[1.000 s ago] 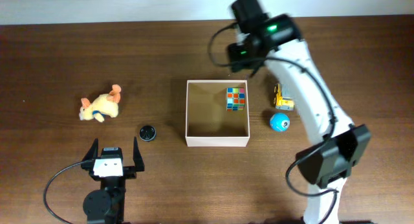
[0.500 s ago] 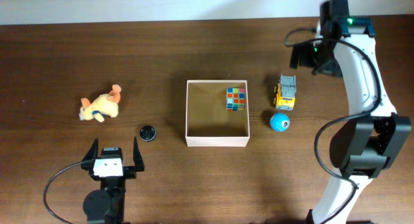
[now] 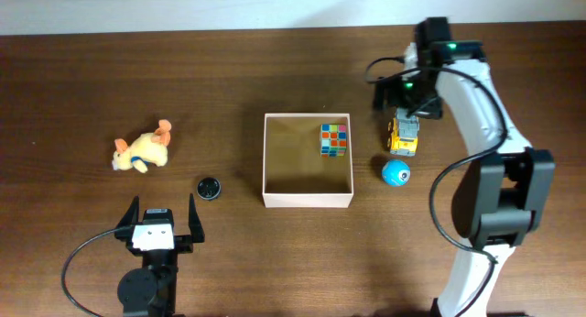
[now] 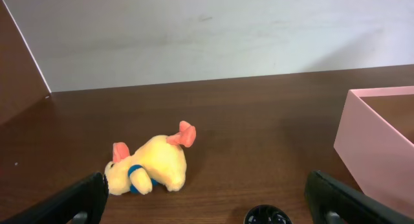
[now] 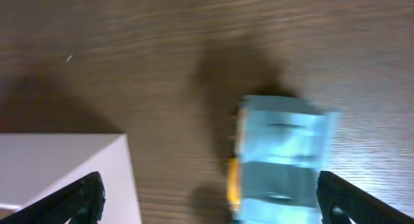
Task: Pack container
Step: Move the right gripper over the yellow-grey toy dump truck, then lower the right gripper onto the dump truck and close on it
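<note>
Overhead, my right pincer [image 3: 406, 111] hangs wide apart over the small yellow-and-grey toy truck [image 3: 403, 143], just right of the square white cardboard container [image 3: 307, 200] mid-frame. I think I'm fetching the truck; next I should go lower and squeeze.

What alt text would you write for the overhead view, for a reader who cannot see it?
The open right gripper hovers over a yellow toy truck beside a square container holding a colourful cube. A blue ball, plush toy and black disc lie outside; the left gripper rests open.
</note>
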### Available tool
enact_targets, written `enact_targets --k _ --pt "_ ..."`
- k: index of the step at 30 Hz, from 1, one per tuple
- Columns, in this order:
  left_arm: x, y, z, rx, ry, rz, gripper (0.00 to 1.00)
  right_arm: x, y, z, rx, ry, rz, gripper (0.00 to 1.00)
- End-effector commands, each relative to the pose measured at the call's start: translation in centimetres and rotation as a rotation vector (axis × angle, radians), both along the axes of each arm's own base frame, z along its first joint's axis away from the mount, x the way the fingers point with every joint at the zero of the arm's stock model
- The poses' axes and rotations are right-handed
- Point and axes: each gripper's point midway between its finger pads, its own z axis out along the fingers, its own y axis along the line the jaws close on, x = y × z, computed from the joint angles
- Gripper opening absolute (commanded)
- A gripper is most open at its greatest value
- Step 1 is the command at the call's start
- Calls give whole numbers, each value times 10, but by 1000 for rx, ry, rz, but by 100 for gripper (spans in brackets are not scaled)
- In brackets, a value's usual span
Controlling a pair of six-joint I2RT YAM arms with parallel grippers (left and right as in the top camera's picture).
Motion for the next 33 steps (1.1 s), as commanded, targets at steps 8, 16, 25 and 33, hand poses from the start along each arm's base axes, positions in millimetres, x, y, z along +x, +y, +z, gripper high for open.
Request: enact_targets --k 8,16,25,33 --pt "0 1 -1 19 2 -1 99 -5 -10 -28 -100 62 13 99" --pt "0 1 -1 19 2 -1 99 -1 -16 -27 -114 41 55 98" --pt "0 1 -1 19 2 -1 99 6 -28 -17 -152 22 -73 97" --pt "0 1 -1 19 2 -1 99 8 -38 -15 -159 22 -165 96"
